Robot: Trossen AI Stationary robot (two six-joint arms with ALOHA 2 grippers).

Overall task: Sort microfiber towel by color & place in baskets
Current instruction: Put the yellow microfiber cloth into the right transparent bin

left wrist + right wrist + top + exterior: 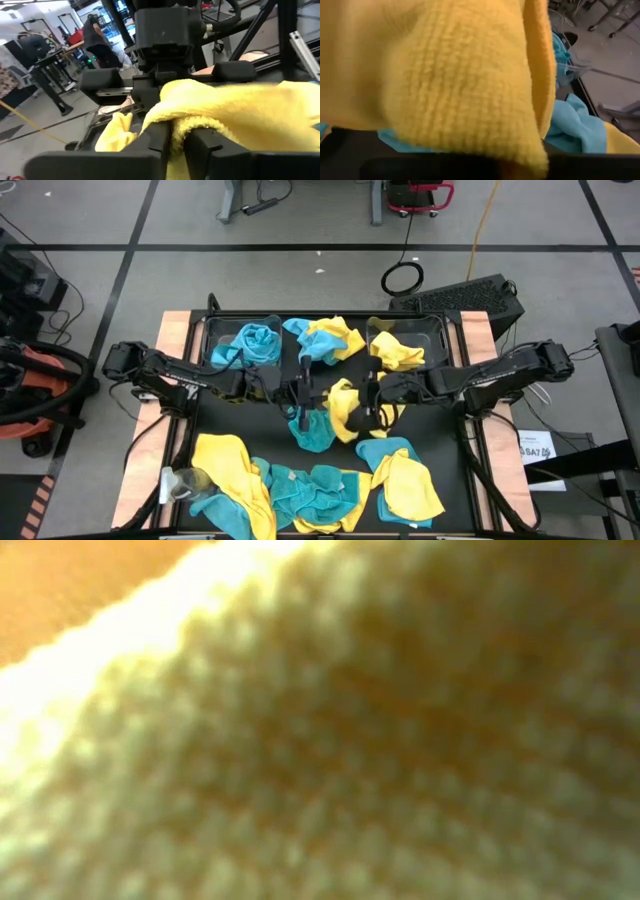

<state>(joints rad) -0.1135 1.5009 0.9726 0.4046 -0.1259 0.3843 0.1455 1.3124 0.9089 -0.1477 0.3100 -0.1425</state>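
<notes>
Both grippers meet over the middle of the black table, with one yellow towel [343, 405] between them. My left gripper [303, 395] comes from the table's left and is shut on it. My right gripper [368, 402] comes from the right, and the same yellow towel [445, 75] fills its wrist view. A teal towel [312, 430] lies just below them. At the far edge stand two clear baskets: the left one [215, 330] holds a teal towel [252, 345], the right one [440, 330] a yellow towel [397, 352]. My left gripper pinches a bunched fold of the yellow towel [174, 131] between its two fingers [200, 145], which point about level toward the table's right. The cloth runs on from the fingers toward the other arm. My right gripper is at the towel's other side [358, 405]. The cloth hides its fingers and the place of contact.
Yellow and teal towels [325, 340] are heaped between the baskets. More lie along the near edge: yellow [225, 465], teal [320, 490], yellow [410, 485]. Yellow cloth [320, 740] blocks the low view. A person [97, 35] stands in the room beyond.
</notes>
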